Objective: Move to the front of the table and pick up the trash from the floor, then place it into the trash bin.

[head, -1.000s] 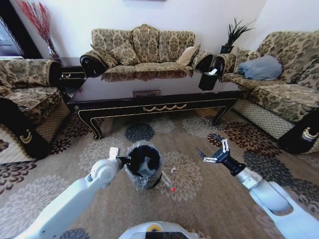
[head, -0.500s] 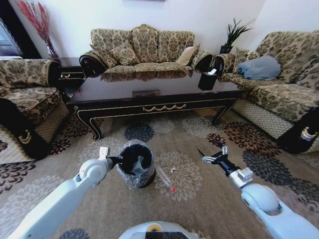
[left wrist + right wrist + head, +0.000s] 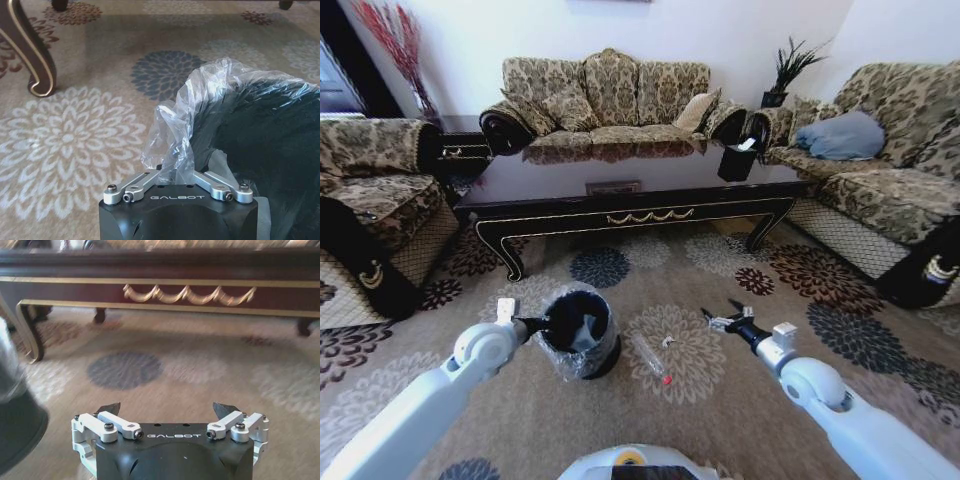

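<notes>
Left gripper (image 3: 533, 324) clamped on trash bin (image 3: 576, 333) rim; right gripper (image 3: 722, 318) spread apart above floor (image 3: 740, 400)

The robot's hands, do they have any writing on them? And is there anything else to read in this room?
"GALBOT" on the black body of the left end effector, shut on the trash bin liner.
"GALBOT" on the black body of the right end effector, open above the floor.
The table bears only a gold scroll ornament, no writing.
</notes>
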Controlling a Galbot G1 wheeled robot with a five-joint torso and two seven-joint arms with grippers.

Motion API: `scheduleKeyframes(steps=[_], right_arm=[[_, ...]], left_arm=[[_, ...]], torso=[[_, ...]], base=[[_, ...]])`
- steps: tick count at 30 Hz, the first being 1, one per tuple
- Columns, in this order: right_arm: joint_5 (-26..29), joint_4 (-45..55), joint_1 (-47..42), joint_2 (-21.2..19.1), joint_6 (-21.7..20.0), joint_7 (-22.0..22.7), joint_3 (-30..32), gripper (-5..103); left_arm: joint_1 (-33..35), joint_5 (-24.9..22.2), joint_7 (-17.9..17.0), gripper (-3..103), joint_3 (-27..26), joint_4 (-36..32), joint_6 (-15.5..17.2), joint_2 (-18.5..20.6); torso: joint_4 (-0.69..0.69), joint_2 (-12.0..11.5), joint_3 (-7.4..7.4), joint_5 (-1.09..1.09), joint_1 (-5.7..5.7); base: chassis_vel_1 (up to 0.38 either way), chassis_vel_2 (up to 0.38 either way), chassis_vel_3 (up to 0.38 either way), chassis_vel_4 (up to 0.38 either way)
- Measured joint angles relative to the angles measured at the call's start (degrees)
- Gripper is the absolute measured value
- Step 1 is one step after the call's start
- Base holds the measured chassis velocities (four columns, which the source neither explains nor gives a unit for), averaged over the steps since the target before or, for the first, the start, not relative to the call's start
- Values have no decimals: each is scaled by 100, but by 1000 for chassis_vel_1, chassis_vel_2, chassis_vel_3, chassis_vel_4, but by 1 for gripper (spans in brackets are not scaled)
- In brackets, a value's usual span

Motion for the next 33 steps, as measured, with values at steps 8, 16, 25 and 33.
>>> scheduleKeyframes(steps=[8, 16, 25, 33], right_arm=[[122, -212, 197, -362, -188, -264, -745, 100], [36, -489, 806, -448, -269, -386, -1783, 100], [-93, -787, 1661, -779, -184, -712, -2980, 100], [-216, -1168, 2157, -745, -87, -816, -3915, 100]], left_arm=[[458, 67, 49, 2, -383, -85, 0, -110], [623, 101, 53, 2, -508, -140, 0, -124], [574, 178, -33, 2, -362, -187, 0, -42], [416, 139, -129, 2, -209, -186, 0, 2]], torso=[[0, 0, 0, -1, 0], [1, 0, 0, 2, 0], [1, 0, 0, 1, 0], [0, 0, 0, 0, 0]], base=[[0, 0, 0, 0], [0, 0, 0, 0], [0, 0, 0, 0], [0, 0, 0, 0]])
